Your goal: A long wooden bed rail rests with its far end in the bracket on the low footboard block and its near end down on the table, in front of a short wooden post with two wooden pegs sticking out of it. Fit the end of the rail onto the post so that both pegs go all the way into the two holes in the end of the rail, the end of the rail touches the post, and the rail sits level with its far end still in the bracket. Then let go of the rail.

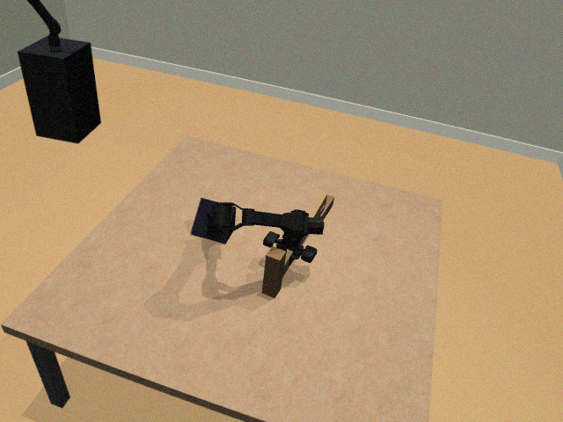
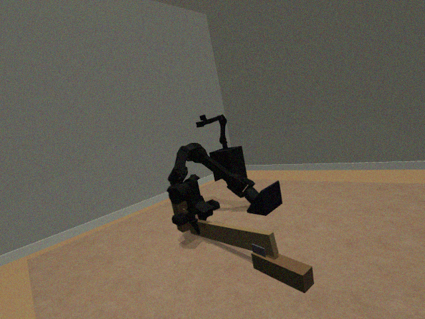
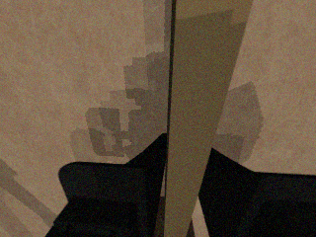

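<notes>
The wooden rail (image 2: pixel 233 234) (image 3: pixel 202 74) has its far end in the small dark bracket (image 2: pixel 258 249) on the footboard block (image 2: pixel 283 269) (image 1: pixel 331 200). It slopes down toward the upright wooden post (image 1: pixel 273 274) (image 2: pixel 178 209). My gripper (image 1: pixel 290 254) (image 2: pixel 197 224) (image 3: pixel 176 137) is shut on the rail close to the post, one finger on each side, as the wrist view shows. The rail's near end is low, mostly hidden by the fingers; its holes are not visible. The pegs are mostly hidden behind the gripper, and I cannot tell the gap between rail end and post.
My arm's dark base (image 1: pixel 207 220) (image 2: pixel 269 201) stands on the table (image 1: pixel 354 317) to one side of the rail. The arm arches over toward the post. A second dark arm stands on a black pedestal (image 1: pixel 63 90) (image 2: pixel 231 161) on the floor beyond the table.
</notes>
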You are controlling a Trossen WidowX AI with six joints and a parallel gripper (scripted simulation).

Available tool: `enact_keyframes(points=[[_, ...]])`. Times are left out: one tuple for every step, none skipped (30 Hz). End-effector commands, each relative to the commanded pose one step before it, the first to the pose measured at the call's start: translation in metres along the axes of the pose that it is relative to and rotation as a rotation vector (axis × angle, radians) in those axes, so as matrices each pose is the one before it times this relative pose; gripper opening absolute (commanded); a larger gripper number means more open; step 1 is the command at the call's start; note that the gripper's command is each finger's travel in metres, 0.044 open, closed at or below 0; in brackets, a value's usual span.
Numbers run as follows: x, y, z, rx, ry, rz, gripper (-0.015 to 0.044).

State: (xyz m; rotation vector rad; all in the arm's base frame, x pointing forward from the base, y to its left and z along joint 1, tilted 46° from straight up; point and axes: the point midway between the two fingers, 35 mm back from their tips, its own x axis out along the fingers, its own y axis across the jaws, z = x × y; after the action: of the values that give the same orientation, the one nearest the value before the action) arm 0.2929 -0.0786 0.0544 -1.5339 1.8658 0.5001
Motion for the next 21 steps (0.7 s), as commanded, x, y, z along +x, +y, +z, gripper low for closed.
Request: enact_keyframes(points=[[0.00013, -0.00023, -0.00080, -0.0021, 0.00488, -0.00231, 0.0000], [0.00000, 0.00000, 0.00000, 0.0000, 0.00000, 0.00000, 0.0000], [-0.00032, 0.00015, 0.00049, 0.0000, -0.00003, 0.00001, 0.0000], [-0.00052, 0.00009, 0.00032, 0.0000, -0.00004, 0.00001, 0.0000], [-0.00050, 0.00002, 0.00012, 0.0000, -0.00003, 0.00001, 0.0000], [-0.00049, 0.00000, 0.00004, 0.0000, -0.00002, 0.00001, 0.0000], [-0.00050, -0.00001, 0.00002, 0.0000, -0.00002, 0.00001, 0.0000], [-0.00050, -0.00002, 0.00001, 0.0000, -0.00002, 0.00001, 0.0000], [-0.00050, -0.00002, 0.00001, 0.0000, -0.00002, 0.00001, 0.0000], [-0.00050, -0.00003, 0.00001, 0.0000, -0.00002, 0.00001, 0.0000], [-0.00050, -0.00004, 0.00000, 0.0000, -0.00002, 0.00001, 0.0000], [-0.00050, -0.00005, 0.00000, 0.0000, -0.00002, 0.00001, 0.0000], [-0.00050, -0.00006, 0.00000, 0.0000, -0.00002, 0.00001, 0.0000], [-0.00050, -0.00007, 0.00000, 0.0000, -0.00002, 0.00000, 0.0000], [-0.00050, -0.00007, 0.00000, 0.0000, -0.00002, 0.00000, 0.0000], [-0.00050, -0.00007, 0.00000, 0.0000, -0.00002, 0.00000, 0.0000], [-0.00050, -0.00008, 0.00000, 0.0000, -0.00002, 0.00000, 0.0000], [-0.00050, -0.00008, 0.00000, 0.0000, -0.00002, 0.00000, 0.0000], [-0.00050, -0.00008, 0.00000, 0.0000, -0.00002, 0.00000, 0.0000], [-0.00050, -0.00008, 0.00000, 0.0000, -0.00002, 0.00000, 0.0000], [-0.00050, -0.00008, 0.00000, 0.0000, -0.00002, 0.00000, 0.0000]])
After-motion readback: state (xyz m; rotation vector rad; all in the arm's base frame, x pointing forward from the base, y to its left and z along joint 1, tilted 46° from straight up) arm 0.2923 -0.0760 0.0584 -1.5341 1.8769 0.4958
